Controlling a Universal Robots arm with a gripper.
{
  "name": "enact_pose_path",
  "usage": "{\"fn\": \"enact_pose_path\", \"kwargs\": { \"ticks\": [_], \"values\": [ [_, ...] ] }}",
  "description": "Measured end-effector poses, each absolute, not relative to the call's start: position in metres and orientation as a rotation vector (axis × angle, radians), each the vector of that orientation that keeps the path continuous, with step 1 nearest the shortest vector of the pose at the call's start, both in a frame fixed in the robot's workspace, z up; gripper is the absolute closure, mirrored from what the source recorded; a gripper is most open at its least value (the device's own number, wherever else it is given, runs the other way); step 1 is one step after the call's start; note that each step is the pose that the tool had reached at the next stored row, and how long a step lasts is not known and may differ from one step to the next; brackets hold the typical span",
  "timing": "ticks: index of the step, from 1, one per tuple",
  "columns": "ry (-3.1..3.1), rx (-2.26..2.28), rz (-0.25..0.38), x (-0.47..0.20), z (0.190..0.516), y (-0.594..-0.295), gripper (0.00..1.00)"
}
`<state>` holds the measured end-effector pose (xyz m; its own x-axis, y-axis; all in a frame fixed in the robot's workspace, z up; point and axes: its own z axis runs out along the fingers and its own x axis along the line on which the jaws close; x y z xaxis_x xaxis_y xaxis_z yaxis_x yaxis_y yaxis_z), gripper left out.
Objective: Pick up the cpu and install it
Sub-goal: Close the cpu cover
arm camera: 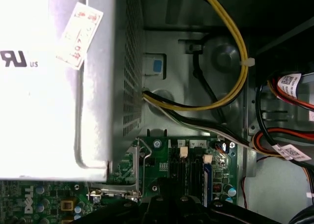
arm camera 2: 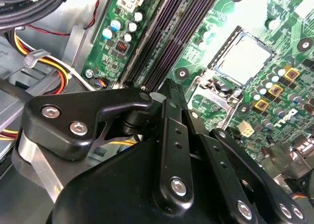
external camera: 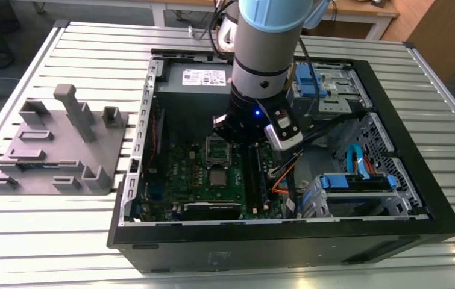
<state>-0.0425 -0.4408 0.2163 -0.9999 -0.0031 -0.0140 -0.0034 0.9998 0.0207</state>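
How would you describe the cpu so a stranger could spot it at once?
Inside the open black computer case lies a green motherboard. Near its middle sits the cpu, a small flat silvery square, unlike the rectangular metal frame beside it.

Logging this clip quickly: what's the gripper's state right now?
Gripper: closed; the cpu is not in it but lies in the motherboard socket.

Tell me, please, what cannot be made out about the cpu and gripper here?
- Exterior view: the cpu is too small to tell whether it sits flat.
- Second wrist view: the gripper covers the board beside the cpu.
- First wrist view: the picture's edge and the gripper cut off the board.
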Motion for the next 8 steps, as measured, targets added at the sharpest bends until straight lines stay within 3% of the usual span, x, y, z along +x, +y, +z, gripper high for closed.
{"fn": "enact_pose_path", "kwargs": {
  "ticks": [8],
  "values": [
    [3.126,-0.114,0.033,-0.0426,0.2145,-0.4398,0.89]
  ]
}}
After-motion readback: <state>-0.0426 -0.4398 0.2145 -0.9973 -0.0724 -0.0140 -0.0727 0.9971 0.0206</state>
